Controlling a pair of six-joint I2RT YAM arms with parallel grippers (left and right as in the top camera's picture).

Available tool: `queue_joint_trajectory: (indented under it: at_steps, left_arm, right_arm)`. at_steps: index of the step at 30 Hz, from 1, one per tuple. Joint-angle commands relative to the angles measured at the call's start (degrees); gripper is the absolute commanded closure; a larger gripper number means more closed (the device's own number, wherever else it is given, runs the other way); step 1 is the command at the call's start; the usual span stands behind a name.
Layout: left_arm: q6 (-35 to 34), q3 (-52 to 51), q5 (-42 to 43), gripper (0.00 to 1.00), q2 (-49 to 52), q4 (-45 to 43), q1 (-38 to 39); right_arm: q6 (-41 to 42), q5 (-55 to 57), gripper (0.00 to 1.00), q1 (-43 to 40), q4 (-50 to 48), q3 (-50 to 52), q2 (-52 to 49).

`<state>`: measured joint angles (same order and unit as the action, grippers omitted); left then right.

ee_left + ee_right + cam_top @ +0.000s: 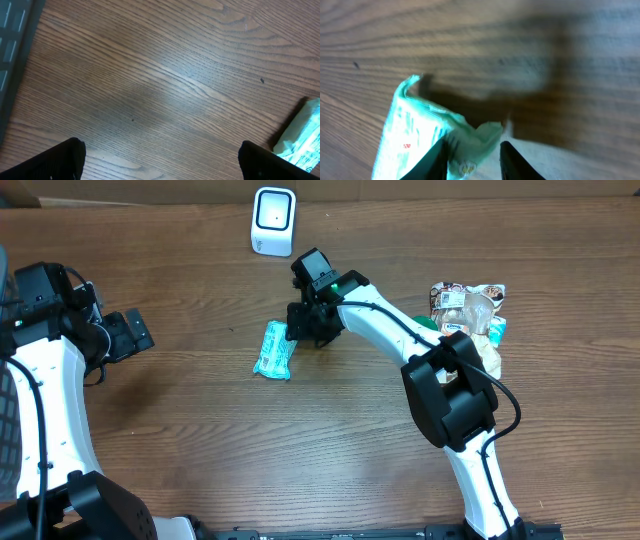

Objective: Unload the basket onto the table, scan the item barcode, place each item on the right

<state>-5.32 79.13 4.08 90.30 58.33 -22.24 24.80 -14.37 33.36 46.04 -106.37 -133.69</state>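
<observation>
Your right claw (471,152) is part open at tissue packet's crimped end, likely leaving faces clear for scanner (273,220); left claw (160,152) gapes wide, empty.

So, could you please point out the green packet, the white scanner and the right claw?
green packet (272,351): overhead view, middle of the wrapper.
white scanner (273,220): overhead view, its front face.
right claw (471,150): right wrist view, midway between fingertips.

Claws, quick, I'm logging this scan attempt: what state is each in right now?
Left claw: open, holding nothing.
Right claw: part open at the end of the green packet.
</observation>
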Motion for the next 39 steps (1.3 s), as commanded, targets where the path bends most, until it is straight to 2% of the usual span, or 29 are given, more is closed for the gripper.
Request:
queue_joint_trajectory:
  at_steps: [1, 4, 10, 15, 18, 20, 23, 31, 37, 39]
  left_arm:
    - [1.5, 0.8, -0.2, 0.00, 0.1, 0.0, -0.2]
    - [1.5, 0.8, -0.2, 0.00, 0.1, 0.0, -0.2]
    - [1.5, 0.8, -0.2, 0.00, 0.1, 0.0, -0.2]
    - [1.5, 0.8, -0.2, 0.00, 0.1, 0.0, -0.2]
    - [1.5, 0.9, -0.2, 0.00, 0.1, 0.0, -0.2]
    - [1.5, 0.8, -0.2, 0.00, 0.1, 0.0, -0.2]
    - [1.5, 0.8, -0.2, 0.00, 0.1, 0.0, -0.2]
    - [1.5, 0.8, -0.2, 0.00, 0.1, 0.0, -0.2]
    - [1.5, 0.8, -0.2, 0.00, 0.1, 0.0, -0.2]
    - [1.5, 0.8, -0.2, 0.00, 0.1, 0.0, -0.2]
  right_arm:
    - [3.7, 2.1, 0.75, -1.4, 3.7, 0.5, -1.0]
    - [3.7, -0.5, 0.76, -2.0, 8.1, 0.5, -1.0]
    - [3.1, -12.8, 0.75, -1.4, 17.3, -0.1, -0.8]
    - [-3.9, -13.6, 0.66, -1.6, 27.1, -6.9, 0.3]
    - [-4.7, -10.5, 0.56, -3.0, 29.9, -11.5, 1.0]
    - [-4.0, -9.9, 0.51, -4.0, 29.6, -12.5, 1.0]
    - [-0.1, -9.2, 0.50, -4.7, 28.2, -10.8, 1.0]
    - [9.7, -9.0, 0.50, -4.1, 17.7, -0.7, 1.0]
    - [11.8, -11.0, 0.50, -3.5, 9.0, 4.8, 1.0]
    - [13.3, -10.7, 0.54, -3.0, 4.9, 6.6, 1.0]
